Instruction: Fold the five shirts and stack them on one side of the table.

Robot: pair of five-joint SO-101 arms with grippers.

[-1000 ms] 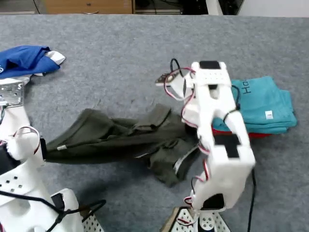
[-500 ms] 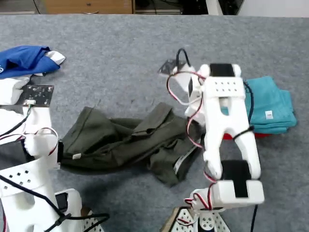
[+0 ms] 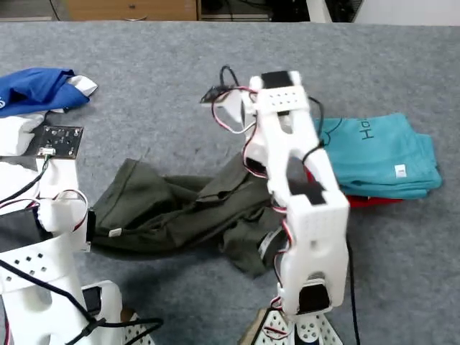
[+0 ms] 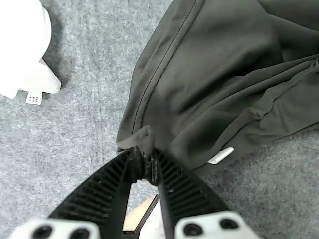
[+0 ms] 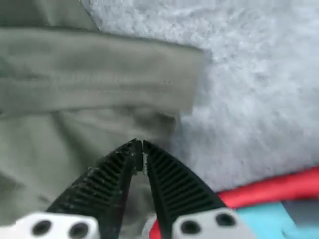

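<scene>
On the grey carpeted table (image 3: 158, 65), near its middle, the olive-green shirt (image 3: 180, 208) lies crumpled and unfolded, stretched out between my two arms. My left gripper (image 4: 144, 160) is at that shirt's edge on my left side, its jaws closed tight on a small fold of the hem, and the dark cloth spreads away from the pinch in loose creases with a small pale label (image 4: 221, 156) lying at its border. Just beside my left arm a white garment (image 4: 22, 50) rests on the carpet, apart from the olive cloth, a little tag showing at its edge. My right gripper (image 5: 138, 145) hangs over the other end of the olive-green shirt, above a flat folded band of the fabric close to where it meets the bare carpet; its jaws are drawn together until the tips all but touch, and I see no cloth caught between them. On my right side sits the stack: a folded teal shirt (image 3: 384, 154) on top of a folded red shirt (image 3: 363, 200), whose edge peeks out along the near side. From the high view my right arm (image 3: 295, 180) reaches across between the olive shirt and that stack. A blue shirt (image 3: 36, 88) lies bunched at the far left corner of the table, well apart from the stack.
</scene>
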